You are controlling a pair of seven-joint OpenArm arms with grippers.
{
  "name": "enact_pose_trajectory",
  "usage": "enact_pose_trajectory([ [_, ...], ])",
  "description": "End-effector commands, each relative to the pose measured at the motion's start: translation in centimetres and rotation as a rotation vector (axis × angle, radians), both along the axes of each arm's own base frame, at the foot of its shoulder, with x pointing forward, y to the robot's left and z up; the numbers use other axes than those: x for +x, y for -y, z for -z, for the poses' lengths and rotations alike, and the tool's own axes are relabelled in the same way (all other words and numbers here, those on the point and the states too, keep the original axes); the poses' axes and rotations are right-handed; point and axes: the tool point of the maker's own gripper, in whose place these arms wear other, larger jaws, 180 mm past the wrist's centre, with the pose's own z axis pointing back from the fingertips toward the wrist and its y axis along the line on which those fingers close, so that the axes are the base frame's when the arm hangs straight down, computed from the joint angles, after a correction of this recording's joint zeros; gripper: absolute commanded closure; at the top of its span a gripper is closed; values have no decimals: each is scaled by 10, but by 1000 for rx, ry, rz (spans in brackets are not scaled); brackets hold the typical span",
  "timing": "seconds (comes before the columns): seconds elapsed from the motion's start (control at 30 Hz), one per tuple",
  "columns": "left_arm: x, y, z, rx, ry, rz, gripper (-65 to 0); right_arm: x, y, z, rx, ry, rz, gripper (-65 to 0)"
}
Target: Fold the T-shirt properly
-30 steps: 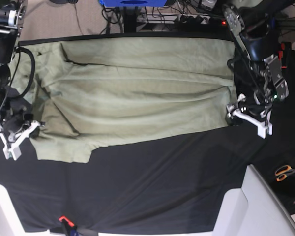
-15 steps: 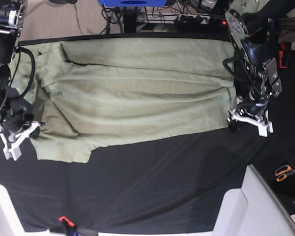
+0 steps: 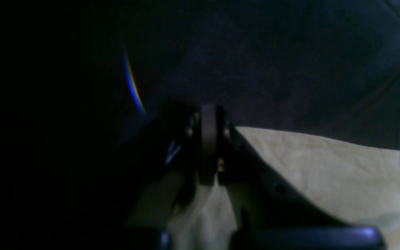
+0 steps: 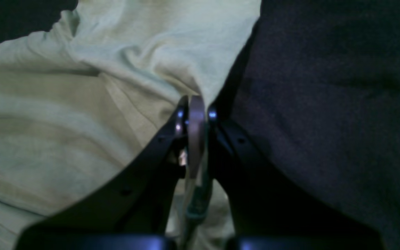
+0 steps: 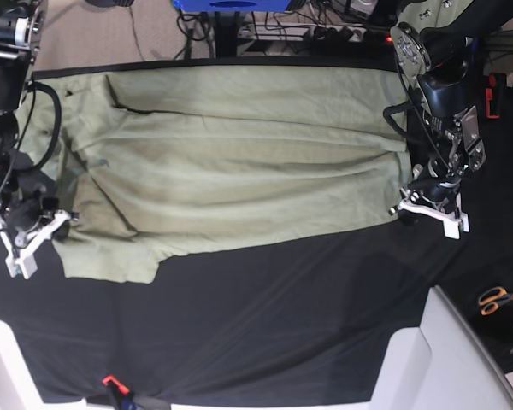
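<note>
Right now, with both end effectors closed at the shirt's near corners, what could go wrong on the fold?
1. The left end effector pinches only the T-shirt's very corner; it may slip free on lifting.
2. The right end effector grips bunched, wrinkled fabric, so creases could be folded in.
3. Either might also catch the black cloth underneath.

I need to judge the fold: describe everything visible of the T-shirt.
The T-shirt is pale sage green, apparently cotton, softly wrinkled with long creases. It lies spread flat on the black cloth, a sleeve jutting toward the camera. The left end effector pinches one edge and the right end effector pinches the opposite edge.
</note>
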Motion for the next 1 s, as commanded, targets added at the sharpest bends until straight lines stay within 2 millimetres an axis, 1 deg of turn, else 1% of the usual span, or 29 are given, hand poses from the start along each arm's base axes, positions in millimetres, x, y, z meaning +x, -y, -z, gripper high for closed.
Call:
enact_pose_trajectory([
  [0.0, 0, -6, -2, 29, -36, 22, 0, 16, 8, -20, -12, 68, 2, -2],
  [0.1, 11, -15, -23, 77, 19, 26, 0, 25, 4, -37, -27, 127, -14, -2],
  [0.17, 16, -18, -35, 100, 38, 34, 0, 31, 0, -47, -30, 164, -22, -2],
  [0.23, 20, -19, -45, 106, 28, 51, 0, 35, 1, -53, -37, 180, -24, -2],
  [0.27, 23, -20, -51, 117, 27, 60, 0, 40, 0, -58, -37, 195, -25, -2],
  [0.4, 37, -28, -92, 193, 92, 78, 0, 47, 1, -66, -39, 213, -25, -2],
  [0.5, 50, -30, -117, 224, 126, 87, 0, 53, 0, -71, -39, 227, -28, -2],
  [0.53, 53, -30, -122, 227, 126, 90, 0, 55, 0, -74, -39, 233, -29, -2],
  [0.63, 57, -31, -127, 227, 126, 93, 0, 60, 0, -80, -42, 248, -32, -5],
  [0.7, 58, -29, -127, 229, 127, 98, 0, 62, 2, -79, -39, 243, -27, -6],
  [0.77, 60, -16, -123, 238, 116, 143, 0, 64, 12, -74, -43, 223, -14, -6],
  [0.8, 60, -11, -120, 242, 110, 161, 0, 64, 17, -69, -37, 217, -2, -6],
  [0.83, 61, -9, -120, 244, 109, 170, 0, 64, 16, -64, -29, 219, -14, -6],
  [0.87, 60, -8, -119, 245, 107, 173, 0, 66, 14, -60, -22, 230, -38, -5],
  [0.97, 60, -8, -119, 245, 107, 172, 0, 62, 22, -43, -38, 214, -73, -3],
])
